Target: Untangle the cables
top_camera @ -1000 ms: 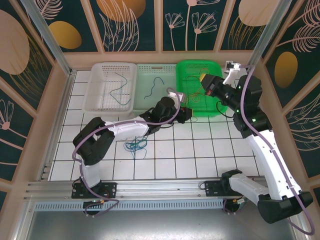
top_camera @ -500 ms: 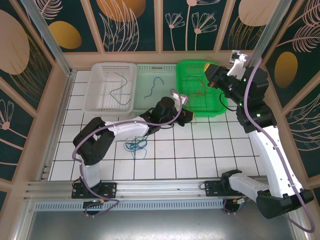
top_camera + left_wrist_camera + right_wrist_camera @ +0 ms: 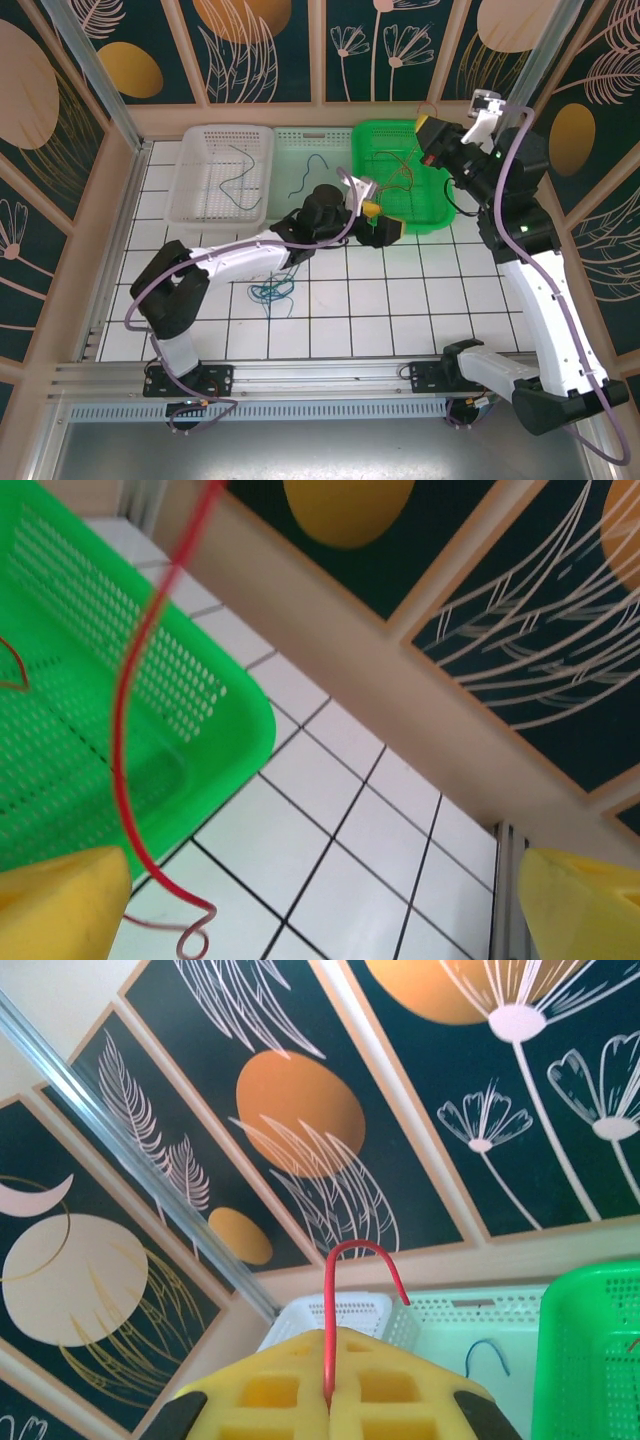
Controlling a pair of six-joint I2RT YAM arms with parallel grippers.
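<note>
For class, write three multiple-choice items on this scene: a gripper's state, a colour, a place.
1. The left gripper is: A shut on a cable; B open; C shut, empty.
2. The cable in the right gripper is: A blue; B teal; C red.
3. The tangled cables lie: A on the tiles; B in the left gripper; C in the right gripper.
Key: 1 B, its jaws stand wide apart; 2 C, red shows above its shut jaws; 3 A, they rest beside the left arm.

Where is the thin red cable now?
Right wrist view: the thin red cable is pinched in the right gripper, dangling over the green plastic basket.
</note>
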